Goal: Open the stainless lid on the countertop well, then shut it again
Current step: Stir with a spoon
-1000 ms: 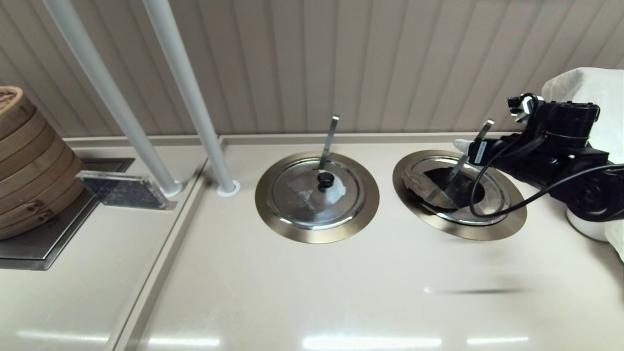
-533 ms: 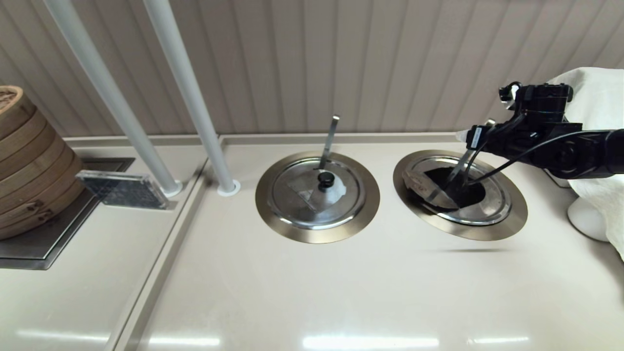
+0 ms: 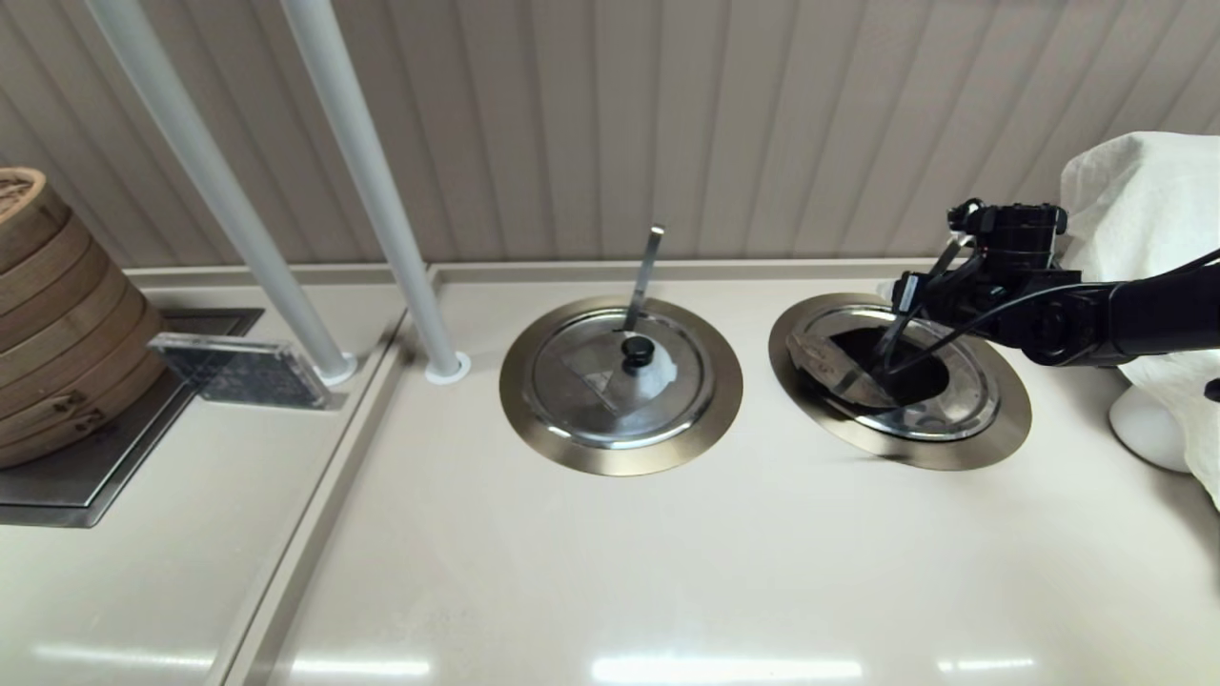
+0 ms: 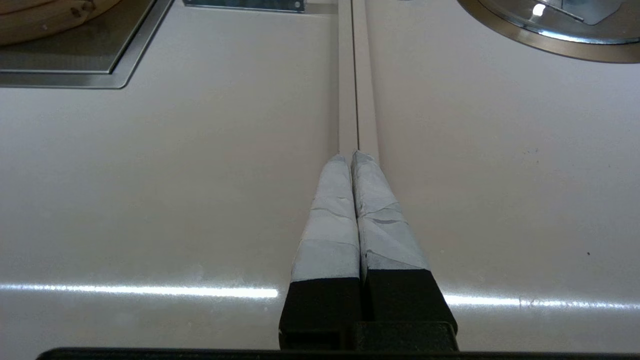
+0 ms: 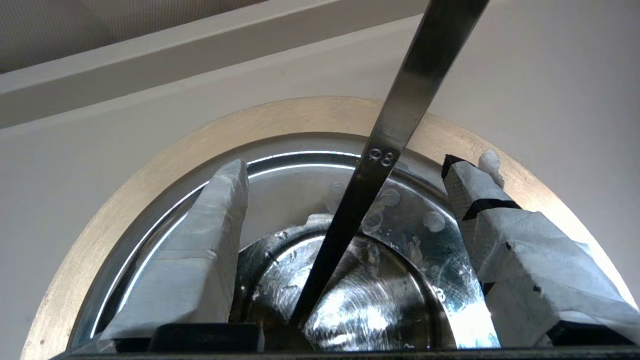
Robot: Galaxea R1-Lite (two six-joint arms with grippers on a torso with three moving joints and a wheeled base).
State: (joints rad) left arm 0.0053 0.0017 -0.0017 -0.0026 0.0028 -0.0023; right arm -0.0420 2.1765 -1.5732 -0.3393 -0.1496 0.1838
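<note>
The stainless lid (image 3: 953, 400) lies in the right countertop well, inside the bronze-steel ring (image 3: 1001, 429). Its flap is folded open to the left, baring the dark hole of the well, and I cannot make out the knob. A flat utensil handle (image 3: 891, 333) slants up through its far edge. My right gripper (image 3: 894, 289) reaches in from the right and hovers at the lid's far side. In the right wrist view it is open (image 5: 345, 170), with the handle (image 5: 400, 120) between the taped fingers (image 5: 200, 250), untouched. Lid (image 5: 425, 220) and ring (image 5: 150, 170) lie below. My left gripper (image 4: 352, 156) is shut and empty above the counter seam.
The twin lid (image 3: 620, 376) with its black knob (image 3: 637, 350) sits in the left well. Bamboo steamers (image 3: 57, 314) stand far left beside a clear sign (image 3: 238, 372). Two white poles (image 3: 381, 191) rise behind. A white cloth (image 3: 1153, 210) covers something at the right.
My right arm has swung leftward and stretched out toward the well, its wrist now lower and closer to the utensil handle. The lid has not moved.
</note>
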